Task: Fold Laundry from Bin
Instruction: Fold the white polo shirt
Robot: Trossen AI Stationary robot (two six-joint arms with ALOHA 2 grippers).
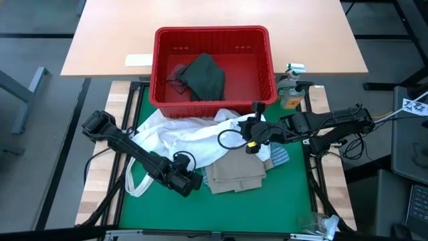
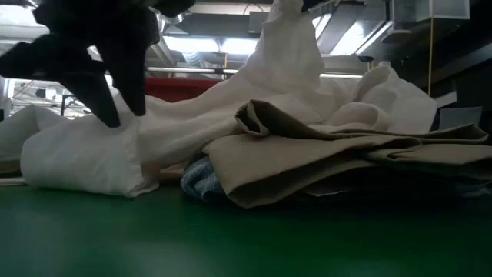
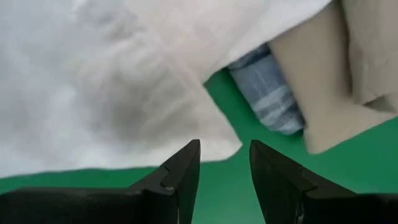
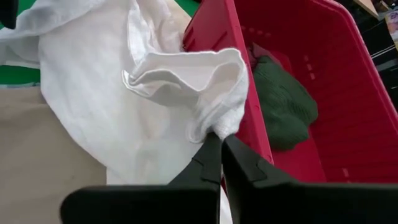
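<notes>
A green mat (image 1: 221, 214) covers the work surface, framed by pale wooden strips (image 1: 100, 181) on 2 sides. On the mat lie a large white shirt (image 1: 180, 137), a folded tan shirt (image 1: 234, 173) and a blue-striped cloth (image 1: 278, 157) that shows from under the tan one. The red bin (image 1: 212, 67) stands at the mat's far edge, touching the white shirt. Beyond it is a light wooden table (image 1: 214, 17) with 1 white sheet (image 1: 138, 60).

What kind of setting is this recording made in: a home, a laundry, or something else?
Most likely a robotics lab or workshop, not a home. A green mat covers a framed work table, a bare office-style desk stands behind it, and the low view shows exposed ceiling ducting.
</notes>
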